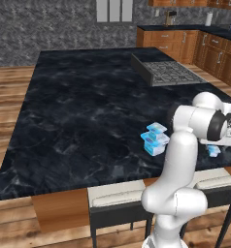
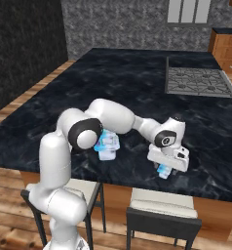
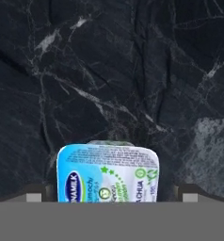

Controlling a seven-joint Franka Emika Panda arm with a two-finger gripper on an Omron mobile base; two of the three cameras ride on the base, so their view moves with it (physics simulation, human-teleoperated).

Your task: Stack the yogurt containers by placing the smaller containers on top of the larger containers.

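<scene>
Hanging low over the dark marble counter (image 1: 78, 121), the gripper (image 3: 112, 195) has its jaws spread wide, 1 tip at each side of a small yogurt cup (image 3: 108, 173) that sits on the stone between them. Nothing is clamped yet; the hand view shows clear gaps between the cup's blue lid and both fingertips (image 3: 35, 196). That straddling pose looks chosen so a straight closing would catch the cup across its sides.

From the left base view, the same small cup (image 1: 214, 151) peeks out under the white hand, near the counter's front edge. Well to its left stands the large tub (image 1: 156, 143) with another small cup (image 1: 156, 128) already on its lid (so 1 stack appears done, as far as I can judge). In the right base view the tub (image 2: 108, 146) is half covered by the arm's elbow, and the cup below the hand (image 2: 164, 171) shows as a sliver of blue.

The grey band cuts off the cup's lower half in the hand view, so how deep the tips reach down its walls cannot be told.
</scene>
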